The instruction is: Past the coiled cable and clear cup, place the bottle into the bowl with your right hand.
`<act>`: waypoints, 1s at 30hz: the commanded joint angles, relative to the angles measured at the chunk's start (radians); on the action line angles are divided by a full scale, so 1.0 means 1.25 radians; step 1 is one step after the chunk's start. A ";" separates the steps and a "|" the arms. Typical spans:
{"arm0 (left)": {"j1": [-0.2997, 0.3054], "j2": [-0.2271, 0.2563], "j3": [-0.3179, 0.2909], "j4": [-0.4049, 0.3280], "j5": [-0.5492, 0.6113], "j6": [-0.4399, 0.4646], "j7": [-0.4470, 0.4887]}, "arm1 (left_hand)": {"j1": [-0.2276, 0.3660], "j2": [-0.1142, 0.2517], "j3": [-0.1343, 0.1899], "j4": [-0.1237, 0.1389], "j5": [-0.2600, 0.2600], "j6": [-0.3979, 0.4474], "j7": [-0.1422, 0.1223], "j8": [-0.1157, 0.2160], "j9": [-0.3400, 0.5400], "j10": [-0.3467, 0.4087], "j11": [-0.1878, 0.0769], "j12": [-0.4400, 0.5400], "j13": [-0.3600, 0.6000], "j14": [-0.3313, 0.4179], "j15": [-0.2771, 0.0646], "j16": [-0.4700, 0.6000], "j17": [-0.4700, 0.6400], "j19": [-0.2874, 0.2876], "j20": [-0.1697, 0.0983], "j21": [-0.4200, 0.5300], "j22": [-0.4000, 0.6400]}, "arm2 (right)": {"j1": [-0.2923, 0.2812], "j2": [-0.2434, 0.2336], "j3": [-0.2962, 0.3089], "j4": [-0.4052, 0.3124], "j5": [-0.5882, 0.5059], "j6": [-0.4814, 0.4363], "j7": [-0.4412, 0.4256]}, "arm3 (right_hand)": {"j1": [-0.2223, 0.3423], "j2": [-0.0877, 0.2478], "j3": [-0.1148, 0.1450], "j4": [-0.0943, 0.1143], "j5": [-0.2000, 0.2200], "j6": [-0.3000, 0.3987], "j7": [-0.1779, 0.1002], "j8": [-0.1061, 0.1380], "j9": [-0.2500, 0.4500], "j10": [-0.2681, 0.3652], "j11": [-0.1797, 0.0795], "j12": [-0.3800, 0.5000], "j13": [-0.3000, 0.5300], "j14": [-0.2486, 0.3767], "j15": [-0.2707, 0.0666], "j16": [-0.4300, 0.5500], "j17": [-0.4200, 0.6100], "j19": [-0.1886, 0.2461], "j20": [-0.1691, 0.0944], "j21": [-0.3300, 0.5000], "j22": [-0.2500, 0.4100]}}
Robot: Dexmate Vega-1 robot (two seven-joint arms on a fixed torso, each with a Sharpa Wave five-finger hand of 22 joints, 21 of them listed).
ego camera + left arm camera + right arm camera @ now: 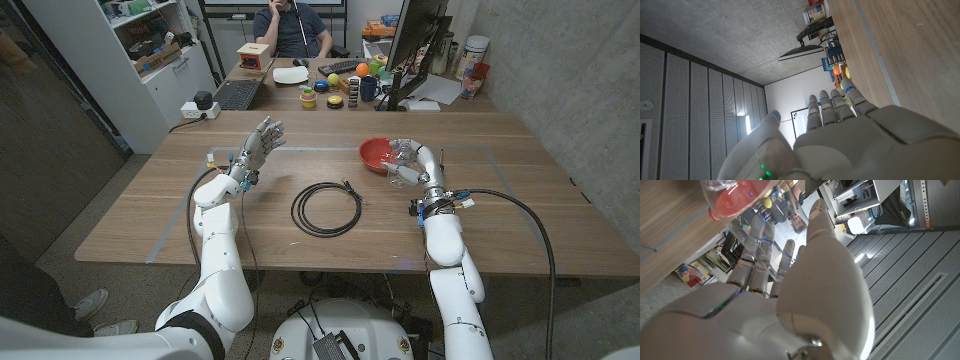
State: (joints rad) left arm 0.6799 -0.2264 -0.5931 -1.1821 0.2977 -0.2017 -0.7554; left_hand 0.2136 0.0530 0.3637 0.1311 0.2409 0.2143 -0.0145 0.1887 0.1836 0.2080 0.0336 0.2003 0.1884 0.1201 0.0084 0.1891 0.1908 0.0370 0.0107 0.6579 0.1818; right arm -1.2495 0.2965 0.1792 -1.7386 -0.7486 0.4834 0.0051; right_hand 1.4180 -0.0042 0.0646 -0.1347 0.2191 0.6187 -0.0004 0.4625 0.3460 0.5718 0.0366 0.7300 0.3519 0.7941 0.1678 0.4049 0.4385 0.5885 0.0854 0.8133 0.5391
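Bottle (403, 172) — blurred in right hand (412, 160)

The long wooden table (520, 230) stands on a grey floor (70, 190), with a bare grey concrete wall (570, 60) along the right. At far left is a white shelving unit (140, 50) crowded with small items. Beyond it, a cluttered far desk (300, 85) carries a black monitor (415, 40), where a seated person (292, 25) sits.
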 commanded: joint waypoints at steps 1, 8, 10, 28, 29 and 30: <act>0.011 -0.003 0.004 -0.021 -0.005 0.007 -0.005 | -0.007 0.002 -0.004 0.002 0.006 0.003 0.003 0.005 0.004 -0.002 -0.003 0.003 0.004 0.000 -0.001 0.003 0.002 0.004 0.001 -0.003 0.002 | 0.031 0.001 -0.017 0.039 0.007 -0.008 -0.003 | 0.101 0.104 0.009 0.000 0.004 0.009 -0.001 0.007 0.005 0.112 -0.050 0.007 0.000 0.221 -0.325 -0.003 0.004 0.109 -0.241 0.281 0.004; 0.016 -0.003 0.004 -0.024 -0.007 0.010 -0.007 | -0.007 0.002 -0.004 0.001 0.007 0.003 0.003 0.005 0.004 -0.001 -0.002 0.003 0.004 0.000 -0.001 0.003 0.002 0.004 0.001 -0.004 0.001 | 0.055 0.001 -0.028 0.060 -0.005 -0.027 -0.010 | 0.103 0.106 0.010 0.000 0.003 0.013 -0.001 0.009 0.007 0.113 -0.050 0.006 -0.002 0.224 -0.324 -0.006 0.004 0.106 -0.242 0.284 0.002; 0.019 -0.003 0.006 -0.029 -0.006 0.013 -0.009 | -0.008 0.002 -0.005 0.001 0.007 0.003 0.003 0.006 0.004 -0.002 -0.003 0.003 0.004 0.000 -0.001 0.004 0.002 0.005 0.002 -0.004 0.001 | 0.061 -0.001 -0.032 0.064 -0.007 -0.034 -0.007 | 0.103 0.106 0.010 0.000 0.003 0.014 -0.001 0.010 0.008 0.117 -0.048 0.007 -0.003 0.224 -0.324 -0.007 0.004 0.106 -0.242 0.285 0.002; 0.041 -0.001 0.017 -0.061 0.001 0.008 -0.003 | -0.008 0.003 -0.007 0.001 0.009 0.002 0.003 0.005 0.004 -0.003 -0.003 0.003 0.004 -0.001 -0.001 0.003 0.002 0.005 0.001 -0.005 0.002 | 0.132 -0.019 -0.051 0.143 -0.017 -0.092 -0.031 | 0.107 0.110 0.012 0.002 0.002 0.021 0.000 0.015 0.012 0.120 -0.051 0.008 -0.004 0.231 -0.322 -0.012 0.005 0.104 -0.244 0.287 -0.005; 0.042 -0.001 0.017 -0.062 0.001 0.009 -0.004 | -0.008 0.003 -0.007 0.001 0.009 0.001 0.003 0.005 0.004 -0.003 -0.003 0.003 0.004 -0.001 0.000 0.003 0.002 0.004 0.001 -0.005 0.002 | 0.135 -0.021 -0.052 0.147 -0.018 -0.092 -0.034 | 0.107 0.110 0.013 0.002 0.002 0.022 0.000 0.016 0.012 0.122 -0.051 0.008 -0.004 0.231 -0.323 -0.013 0.006 0.105 -0.244 0.288 -0.005; 0.043 -0.002 0.017 -0.065 0.001 0.010 -0.002 | -0.008 0.003 -0.007 0.001 0.009 0.002 0.003 0.005 0.004 -0.003 -0.004 0.003 0.004 -0.001 0.000 0.003 0.002 0.004 0.001 -0.006 0.002 | 0.138 -0.024 -0.053 0.149 -0.015 -0.094 -0.029 | 0.107 0.110 0.013 0.002 0.002 0.023 -0.002 0.016 0.013 0.122 -0.050 0.008 -0.004 0.231 -0.323 -0.013 0.005 0.104 -0.244 0.287 -0.006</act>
State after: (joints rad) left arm 0.7183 -0.2264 -0.5759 -1.2387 0.2974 -0.1943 -0.7647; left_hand 0.2085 0.0582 0.3568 0.1324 0.2487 0.2143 -0.0145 0.1886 0.1836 0.2045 0.0302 0.2003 0.1884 0.1201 0.0084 0.1891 0.1909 0.0370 0.0107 0.6540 0.1818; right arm -1.1226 0.2841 0.1277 -1.6001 -0.7605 0.4056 -0.0197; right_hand 1.4226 -0.0088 0.0666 -0.1350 0.2191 0.6361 0.0000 0.4773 0.3599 0.5826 0.0474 0.7340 0.3432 0.8081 0.1747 0.3936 0.4431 0.5849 0.0819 0.8660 0.5296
